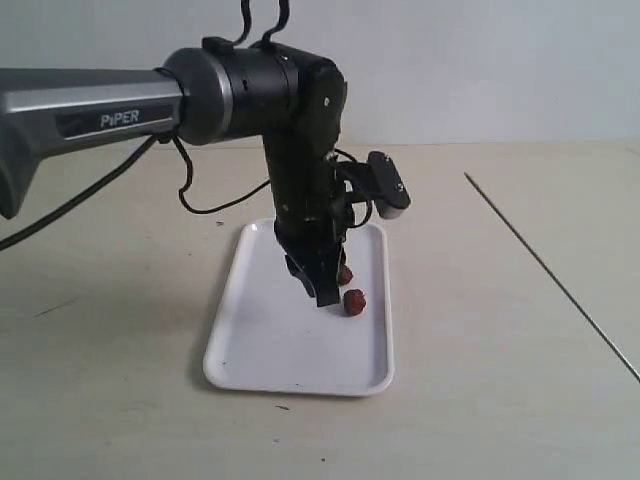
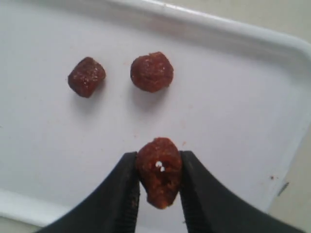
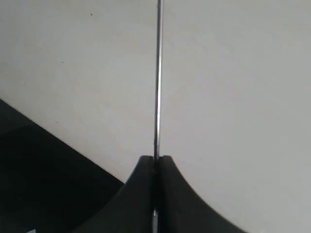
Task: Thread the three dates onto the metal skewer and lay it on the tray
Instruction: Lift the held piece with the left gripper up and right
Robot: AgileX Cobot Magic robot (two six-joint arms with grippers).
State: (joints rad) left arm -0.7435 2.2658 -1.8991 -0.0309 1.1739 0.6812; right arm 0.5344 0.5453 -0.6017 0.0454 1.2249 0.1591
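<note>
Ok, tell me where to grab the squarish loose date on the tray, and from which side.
Probably from straight above, pinching the squarish date across its flatter sides. It lies free on the tray, apart from the rounder date.

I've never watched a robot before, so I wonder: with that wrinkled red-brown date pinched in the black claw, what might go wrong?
The left gripper pinches the round, wrinkled red-brown date with just its fingertips; it might slip out or squash.
The right gripper grips the long, thin grey metal skewer near one end, so the far tip might waver and miss the date.
</note>
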